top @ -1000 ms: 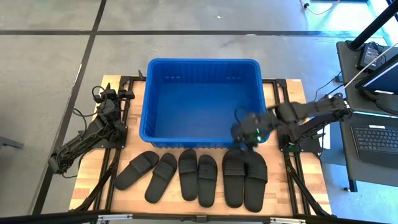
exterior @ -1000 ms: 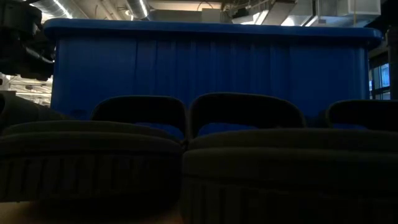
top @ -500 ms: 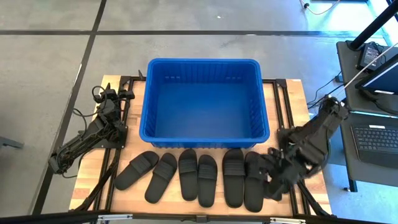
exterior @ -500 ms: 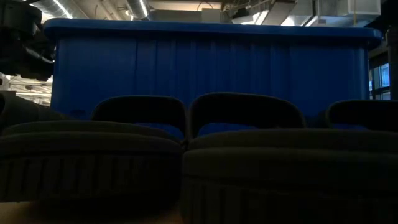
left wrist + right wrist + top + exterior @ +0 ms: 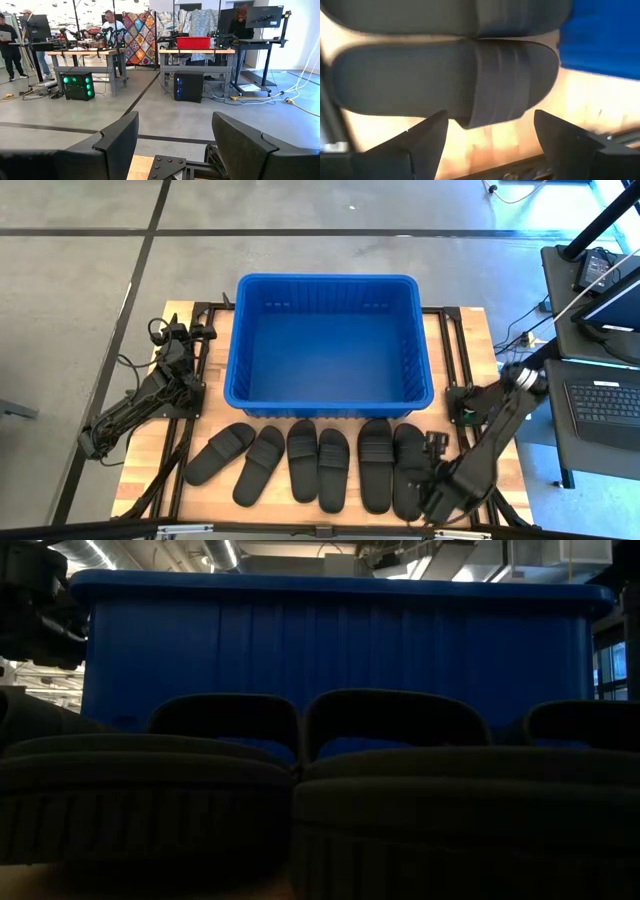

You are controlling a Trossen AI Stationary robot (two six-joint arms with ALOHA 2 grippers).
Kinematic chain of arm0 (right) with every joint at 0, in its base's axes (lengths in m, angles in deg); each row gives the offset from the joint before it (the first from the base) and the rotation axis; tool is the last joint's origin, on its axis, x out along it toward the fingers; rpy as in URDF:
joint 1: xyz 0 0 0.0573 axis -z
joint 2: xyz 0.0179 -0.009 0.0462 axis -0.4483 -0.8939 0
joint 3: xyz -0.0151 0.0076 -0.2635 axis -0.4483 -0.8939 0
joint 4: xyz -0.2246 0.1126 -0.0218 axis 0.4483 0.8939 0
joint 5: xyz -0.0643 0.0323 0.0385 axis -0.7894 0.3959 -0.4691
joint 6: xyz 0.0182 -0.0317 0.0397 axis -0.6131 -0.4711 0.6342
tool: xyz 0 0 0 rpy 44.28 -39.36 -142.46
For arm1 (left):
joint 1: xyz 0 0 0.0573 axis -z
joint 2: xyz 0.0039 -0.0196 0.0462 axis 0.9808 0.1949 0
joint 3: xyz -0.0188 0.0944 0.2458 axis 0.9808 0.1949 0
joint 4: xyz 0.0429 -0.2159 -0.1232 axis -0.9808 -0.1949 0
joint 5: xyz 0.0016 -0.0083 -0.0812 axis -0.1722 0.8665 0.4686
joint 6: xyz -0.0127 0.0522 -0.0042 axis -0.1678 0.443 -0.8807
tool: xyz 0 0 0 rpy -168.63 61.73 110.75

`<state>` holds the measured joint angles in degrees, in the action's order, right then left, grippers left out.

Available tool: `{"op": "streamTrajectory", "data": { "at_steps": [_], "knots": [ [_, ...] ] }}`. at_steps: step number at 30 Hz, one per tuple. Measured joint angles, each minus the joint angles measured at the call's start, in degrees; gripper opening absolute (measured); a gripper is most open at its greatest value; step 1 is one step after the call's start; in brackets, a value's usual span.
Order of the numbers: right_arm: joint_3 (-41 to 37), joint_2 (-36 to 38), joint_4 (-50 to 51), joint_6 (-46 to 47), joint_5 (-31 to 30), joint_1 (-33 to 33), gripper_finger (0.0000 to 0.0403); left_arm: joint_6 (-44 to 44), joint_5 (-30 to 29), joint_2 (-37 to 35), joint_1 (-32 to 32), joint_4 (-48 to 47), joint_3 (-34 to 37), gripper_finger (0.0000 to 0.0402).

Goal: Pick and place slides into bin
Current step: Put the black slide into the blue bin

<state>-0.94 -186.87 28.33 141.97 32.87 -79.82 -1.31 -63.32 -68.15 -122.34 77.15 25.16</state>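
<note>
Six black slides lie in a row on the wooden table, soles down, between the blue bin (image 5: 330,345) and the near edge; the rightmost slide (image 5: 408,472) also shows in the right wrist view (image 5: 445,85). The low view shows the slides (image 5: 300,800) in front of the bin (image 5: 330,640). My right gripper (image 5: 432,502) is open and still well above the table at the near right. It stands just right of the rightmost slide, its fingers still above the slide, without touching. My left gripper (image 5: 185,332) is open and empty, at rest left of the bin.
The bin holds nothing that shows. Black frame rails (image 5: 470,470) run along the table's right side next to my right arm. A desk with a laptop (image 5: 605,395) stands beyond the right edge. People and workbenches show in the room behind in the left wrist view (image 5: 107,22).
My right gripper has swung from the bin's near right corner toward the table's near edge and has come down to the right of the rightmost slide, turning to face it. The slides and the bin have stayed in place.
</note>
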Motion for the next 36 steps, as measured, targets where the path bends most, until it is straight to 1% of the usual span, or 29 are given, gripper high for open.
{"op": "streamTrajectory", "data": {
  "at_steps": [4, 8, 12, 16, 21, 23, 25, 28, 36],
  "knots": [
    [0.0, -6.6, -0.1, -2.0, 0.1, 0.0, 0.0296, 0.0, 0.0, 0.0, 0.0, 0.0, 0.0, 0.0248],
    [0.0, -12.9, -0.1, -2.2, 0.1, 0.0, 0.0296, 0.0, 0.0, 0.0, 0.0, 0.0, 0.0, 0.0248],
    [0.0, -17.5, 0.4, -1.9, -0.1, 0.0, 0.0296, 0.0, 0.0, 0.0, 0.0, 0.0, 0.0, 0.0248],
    [0.0, -20.3, 1.4, 1.3, -2.0, 0.0, 0.0296, -0.1, 0.0, 0.0, 0.0, 0.0, 0.0, 0.0248],
    [0.1, -21.2, 2.3, 5.1, -2.4, 0.0, 0.0295, -0.2, 0.0, 0.0, 0.0, 0.0, 0.0, 0.0248],
    [0.1, -21.3, 2.3, 5.3, -2.4, 0.0, 0.0288, -0.2, 0.0, 0.0, 0.0, 0.0, 0.0, 0.0248],
    [0.1, -21.4, 2.3, 5.3, -2.4, 0.0, 0.0272, -0.2, 0.0, 0.0, 0.0, 0.0, 0.0, 0.0248],
    [-0.1, -21.5, 2.4, 5.3, -2.6, 0.0, 0.0233, -0.2, 0.0, 0.0, 0.0, 0.0, 0.0, 0.0248],
    [-0.2, -21.5, 3.5, 5.2, -2.7, 0.1, 0.0096, -0.2, 0.0, 0.0, 0.0, 0.0, 0.0, 0.0248]
  ]
}}
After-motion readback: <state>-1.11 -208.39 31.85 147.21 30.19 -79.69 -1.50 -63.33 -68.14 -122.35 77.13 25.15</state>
